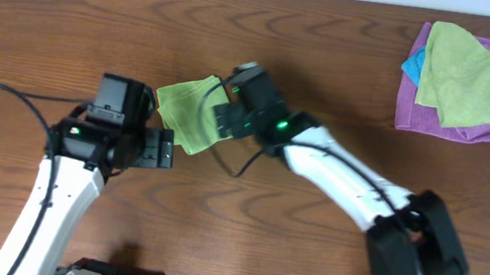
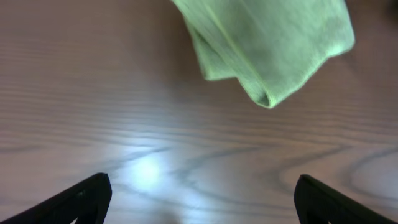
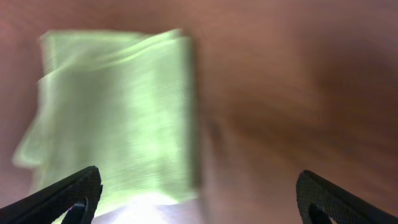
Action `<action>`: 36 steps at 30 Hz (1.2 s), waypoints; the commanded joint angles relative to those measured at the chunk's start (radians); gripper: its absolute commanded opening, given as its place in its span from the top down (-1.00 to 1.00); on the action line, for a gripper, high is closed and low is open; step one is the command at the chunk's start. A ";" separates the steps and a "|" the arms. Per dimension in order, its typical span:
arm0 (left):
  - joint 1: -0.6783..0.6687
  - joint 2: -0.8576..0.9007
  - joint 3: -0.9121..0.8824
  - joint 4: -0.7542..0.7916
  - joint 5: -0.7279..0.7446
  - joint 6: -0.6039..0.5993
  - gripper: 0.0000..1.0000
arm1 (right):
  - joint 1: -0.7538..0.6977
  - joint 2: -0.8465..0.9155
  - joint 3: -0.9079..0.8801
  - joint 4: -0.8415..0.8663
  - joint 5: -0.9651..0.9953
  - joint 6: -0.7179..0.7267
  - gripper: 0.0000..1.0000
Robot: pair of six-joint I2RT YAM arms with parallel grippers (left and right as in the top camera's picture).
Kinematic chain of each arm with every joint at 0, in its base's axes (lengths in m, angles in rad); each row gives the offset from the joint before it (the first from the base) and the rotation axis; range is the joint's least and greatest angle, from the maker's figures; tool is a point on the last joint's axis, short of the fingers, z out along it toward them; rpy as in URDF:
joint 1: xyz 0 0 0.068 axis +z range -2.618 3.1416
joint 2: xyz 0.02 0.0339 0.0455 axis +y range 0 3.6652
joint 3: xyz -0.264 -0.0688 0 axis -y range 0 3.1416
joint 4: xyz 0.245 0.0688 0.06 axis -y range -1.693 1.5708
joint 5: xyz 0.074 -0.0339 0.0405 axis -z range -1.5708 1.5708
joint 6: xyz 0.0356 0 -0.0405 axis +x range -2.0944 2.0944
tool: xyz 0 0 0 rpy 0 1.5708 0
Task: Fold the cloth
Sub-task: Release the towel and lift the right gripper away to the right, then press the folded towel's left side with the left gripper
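At table centre, slightly left, the cloth [image 1: 186,110] is lying flat on the wooden table [image 1: 239,26] as a small folded patch, tilted diamond-wise in the overhead view. The left wrist view is showing stacked layers along the cloth's [image 2: 273,37] near edge and a rounded fold at one corner. The right gripper [image 1: 221,119] is hovering over the cloth's right edge and covering part of it from above. The right wrist view is blurred, but both fingers [image 3: 68,196] are showing at the bottom corners, spread wide, with the cloth [image 3: 118,112] lying below and ahead of the right gripper [image 3: 199,202] and nothing pinched between them. The left gripper [image 1: 169,151] is sitting just beside the cloth's lower-left corner, pointing mostly down. In its own camera the left gripper [image 2: 202,205] is also standing spread wide, with bare table between the fingers [image 2: 81,199] and the cloth ahead of the tips, apart from them. At the far right top corner, well apart, a duller yellow-green cloth [image 1: 465,75] is lying on a purple cloth [image 1: 450,126], with a blue cloth [image 1: 412,64] poking out between them.
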 commanded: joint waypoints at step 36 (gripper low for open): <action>0.007 0.439 -0.112 0.671 0.122 -0.439 -0.90 | -0.288 -0.066 0.019 -0.077 -0.203 -0.301 -0.98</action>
